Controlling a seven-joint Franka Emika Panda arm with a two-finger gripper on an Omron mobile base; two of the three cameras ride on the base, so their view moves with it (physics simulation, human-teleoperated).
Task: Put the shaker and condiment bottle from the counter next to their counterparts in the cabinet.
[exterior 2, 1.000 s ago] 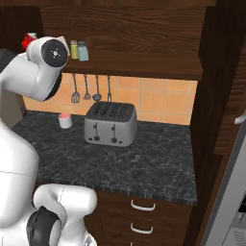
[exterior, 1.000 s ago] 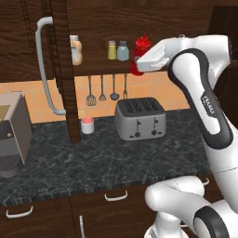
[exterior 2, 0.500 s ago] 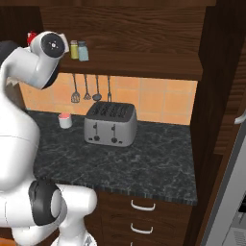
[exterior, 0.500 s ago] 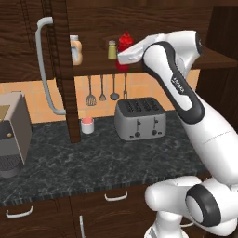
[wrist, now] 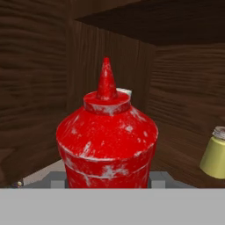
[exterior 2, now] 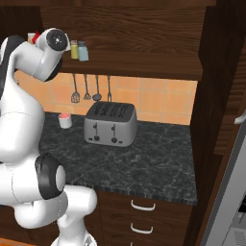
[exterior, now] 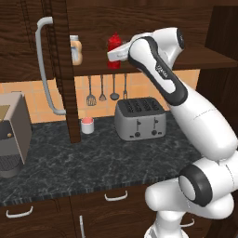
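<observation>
Swinging left along the cabinet shelf since a second ago — gripper holding the red condiment bottle (upright between its fingers). Tan-orange bottle lies further left, olive-yellow shaker now beside the hand — placement looks close.

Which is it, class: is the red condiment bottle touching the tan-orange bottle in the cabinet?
Apart. The left base view shows bare wood between the condiment bottle and the tan-orange bottle.
</observation>
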